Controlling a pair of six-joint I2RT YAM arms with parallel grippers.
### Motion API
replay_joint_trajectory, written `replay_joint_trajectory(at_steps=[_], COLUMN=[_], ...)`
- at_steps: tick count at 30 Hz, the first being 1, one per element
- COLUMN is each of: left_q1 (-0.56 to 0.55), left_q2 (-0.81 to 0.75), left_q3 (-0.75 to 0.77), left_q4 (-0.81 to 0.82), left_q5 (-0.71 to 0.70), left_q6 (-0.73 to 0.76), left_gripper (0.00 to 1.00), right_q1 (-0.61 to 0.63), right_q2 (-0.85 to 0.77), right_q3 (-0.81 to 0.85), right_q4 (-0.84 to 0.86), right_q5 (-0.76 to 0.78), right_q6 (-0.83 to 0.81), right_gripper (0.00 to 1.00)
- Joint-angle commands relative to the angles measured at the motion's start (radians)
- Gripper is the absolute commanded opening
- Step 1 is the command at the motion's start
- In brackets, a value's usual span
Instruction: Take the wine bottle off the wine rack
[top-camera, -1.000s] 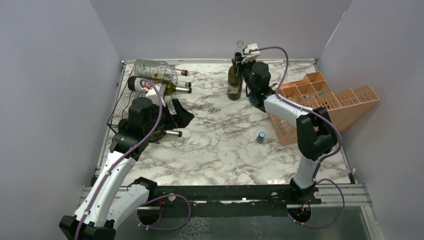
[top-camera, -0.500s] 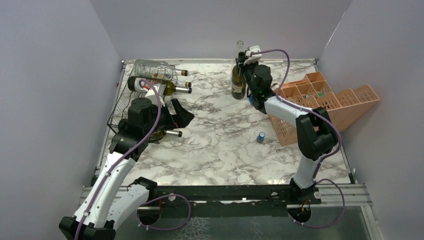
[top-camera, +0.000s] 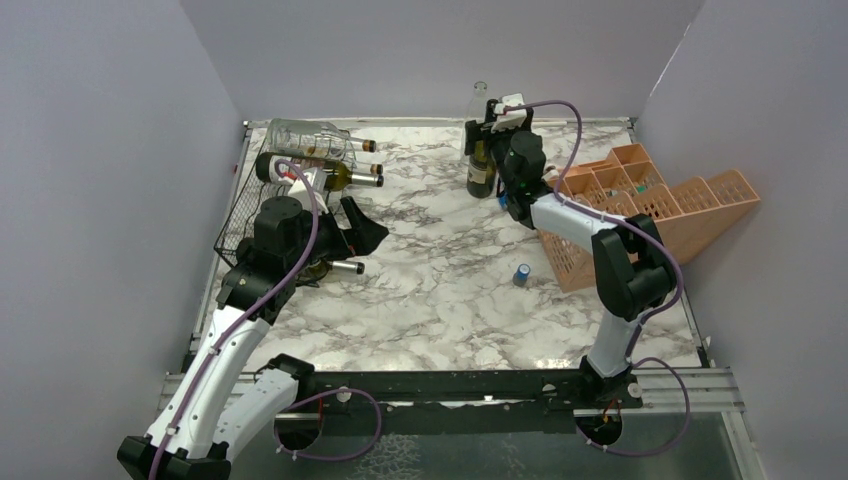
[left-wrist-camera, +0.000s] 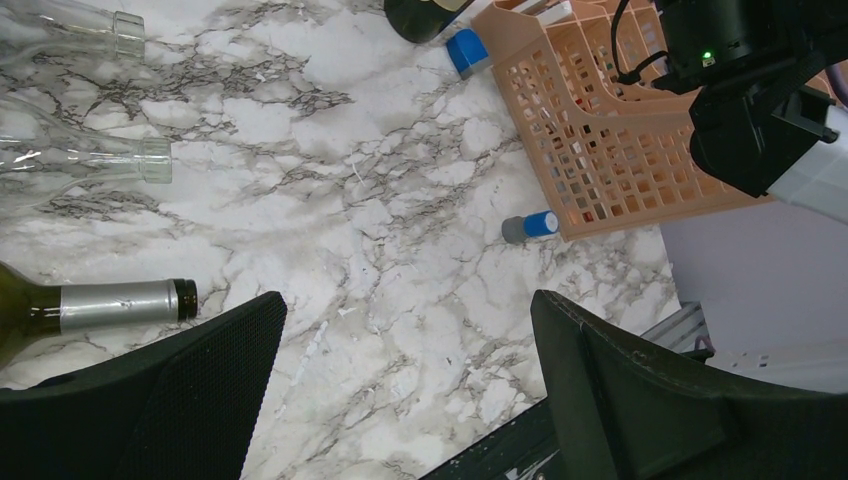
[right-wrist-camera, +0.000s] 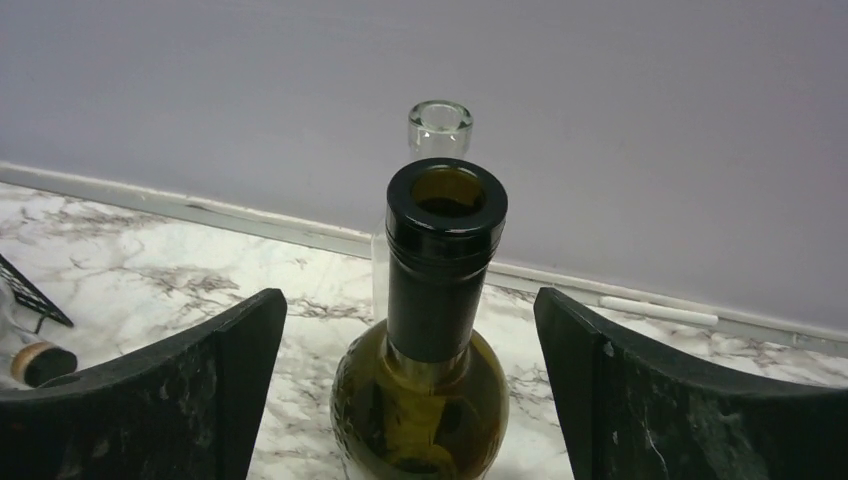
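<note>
Top external: dark green glass wine bottle (top-camera: 481, 172) stands upright, well apart from the black wire-mesh wine rack (top-camera: 238, 215), so we'd call it nearly done. Right wrist: right gripper (right-wrist-camera: 407, 300) open, jaws clear of the neck; clear glass bottle (right-wrist-camera: 440, 125) just behind. Left wrist: left gripper (left-wrist-camera: 407, 300) open too, salmon plastic crate (left-wrist-camera: 600, 150) nearby.

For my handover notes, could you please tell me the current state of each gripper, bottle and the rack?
Green bottle: upright on the table, uncorked, not gripped.
Right gripper: open, jaws either side of that bottle's neck.
Clear bottle: upright just behind it.
Left gripper: open, empty.
Foil-necked bottle: lying on its side, ungripped.
Wine rack: standing, bottles lying in it.
</note>
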Motion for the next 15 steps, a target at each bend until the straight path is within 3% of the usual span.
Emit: replay_joint_trajectory(at_steps=[1,8,15], left_q1=[0.003,0.003,0.004], left_q2=[0.002,0.023,0.054], left_q3=[-0.01,-0.006,0.039], left_q4=[0.018,0.016,-0.025], left_q5=[0.029,0.05,0.027], left_q6=[0.0,0.001,0.044], left_gripper=[0.99,0.99,0.99], right_q1=[-0.005,-0.004,-0.004], right_q2=[-0.028,-0.129,-0.287], right_q3=[0.044,0.051,-0.051], right_q4=[-0.093,-0.314,-0.41], right_q5=[0.054,0.027,0.053], right_q6=[0.016,0.076,0.069], right_gripper=[1.0,0.99,0.99])
